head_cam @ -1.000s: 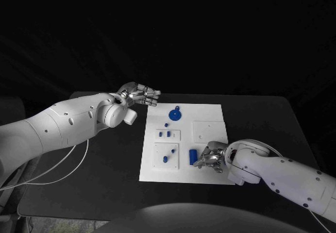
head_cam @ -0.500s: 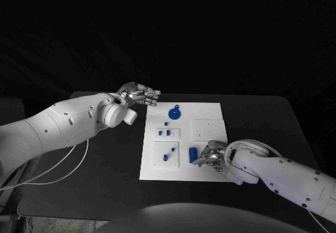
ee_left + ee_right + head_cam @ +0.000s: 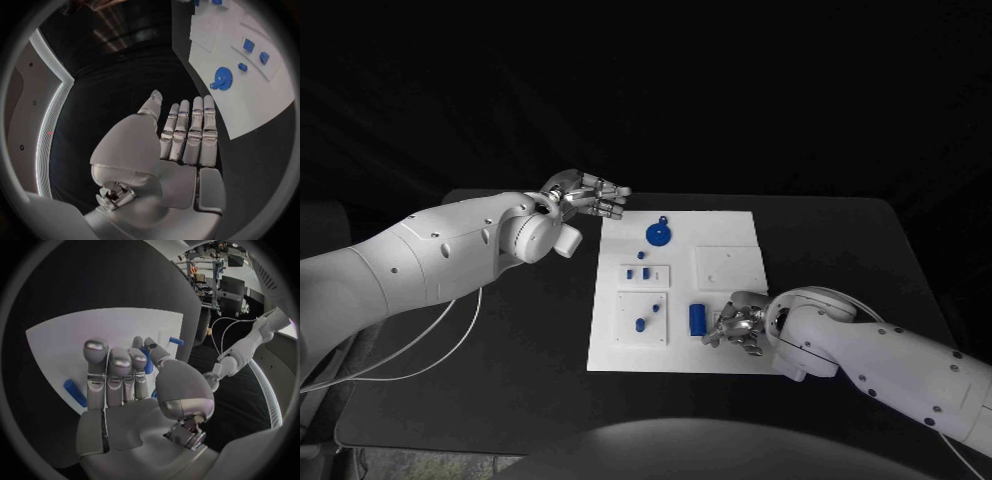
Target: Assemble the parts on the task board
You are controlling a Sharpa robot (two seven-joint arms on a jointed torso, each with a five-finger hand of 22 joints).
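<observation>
Here, blue part (image 3: 147,361) behind right hand (image 3: 122,377) fingers, wrist view.

— What's around the job itself?

— A black counter (image 3: 516,380), matte, with rounded corners. Its far edge runs into a dark backdrop.

— Anything lying on it?

— A thin white cable (image 3: 408,355) loops over the counter's left side and trails off toward its near left corner.

— And past the counter?

— The right wrist view catches a lit corner of the room with a metal rack (image 3: 209,277) carrying assorted gear too small to identify, and a dark monitor (image 3: 232,290) just beside it. The left wrist view shows a pale curved strip (image 3: 50,125) bordering the dark surface, with a grey panel (image 3: 24,125) beyond it.
</observation>
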